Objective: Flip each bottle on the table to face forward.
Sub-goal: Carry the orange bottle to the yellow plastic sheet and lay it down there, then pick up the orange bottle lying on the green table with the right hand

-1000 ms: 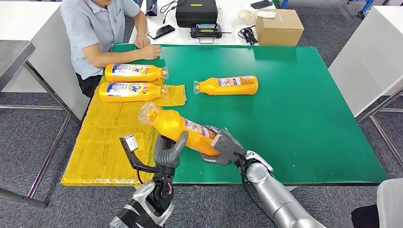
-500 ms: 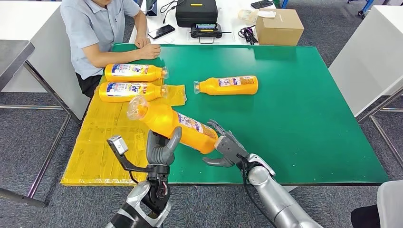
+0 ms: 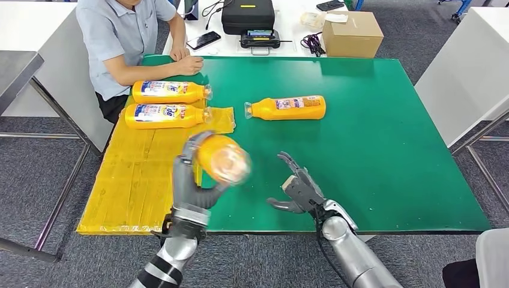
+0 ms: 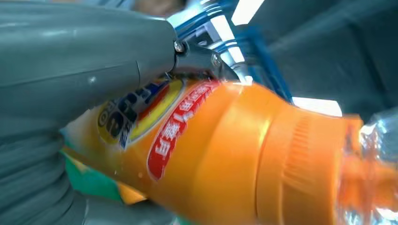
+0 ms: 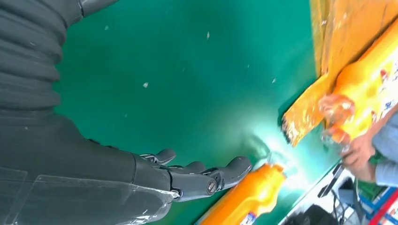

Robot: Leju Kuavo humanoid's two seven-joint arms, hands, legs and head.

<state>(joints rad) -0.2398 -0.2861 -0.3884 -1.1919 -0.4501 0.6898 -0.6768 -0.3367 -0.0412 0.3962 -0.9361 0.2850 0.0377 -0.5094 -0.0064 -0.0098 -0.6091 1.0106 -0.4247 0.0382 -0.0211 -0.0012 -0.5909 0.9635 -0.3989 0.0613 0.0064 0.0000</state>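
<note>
My left hand grips an orange bottle lifted above the table's near edge, its clear cap end turned up toward the camera and blurred. The left wrist view shows that bottle close up with its red and blue label, my fingers wrapped around its body. My right hand hovers open just right of it, holding nothing. A third orange bottle lies on its side mid-table, cap to the left. Two more bottles lie side by side on the yellow mat.
A person sits at the far left corner, a hand resting on the green table near the two bottles. Behind the table stand a cardboard box, a black case and a phone.
My right hand let go of the bottle and drew back, open. My left hand swung the bottle up so its cap end now points toward the camera.
</note>
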